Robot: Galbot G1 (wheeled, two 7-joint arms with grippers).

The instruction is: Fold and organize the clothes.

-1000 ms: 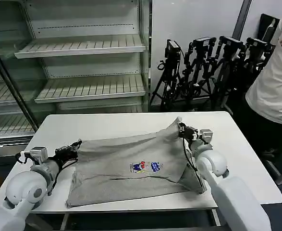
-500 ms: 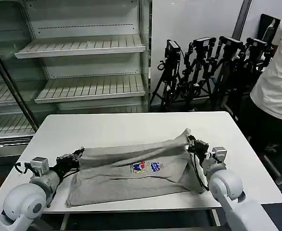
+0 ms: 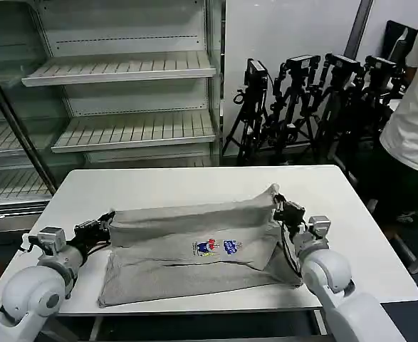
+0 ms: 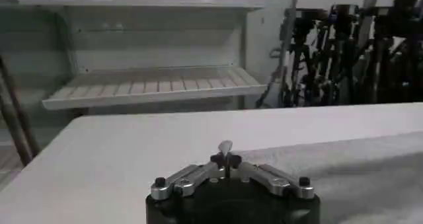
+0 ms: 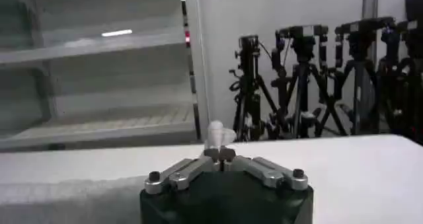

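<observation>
Spreading across the near half of the white table, the grey T-shirt lies in front of me with its far edge doubled over toward me, the small red, blue and yellow print facing up in the middle. It is soft cotton, light and limp. I judge it will sag and crease wherever I am not holding it, and drag on the table instead of sliding cleanly. It cannot be pushed into shape. It has to be carried by its edges, with both corners level, or the fold will skew.

My left gripper is pinched tight on the left corner of the folded edge, well above the table; in my left wrist view the fingertips meet with a sliver of cloth between them. My right gripper is clamped the same way on the right corner, which peaks up a little above the rest. In my right wrist view a pale tuft of fabric stands out of the closed tips. Corners and hems are the places to grip, I think: a pinch in mid-panel would only gather a bunch.
</observation>
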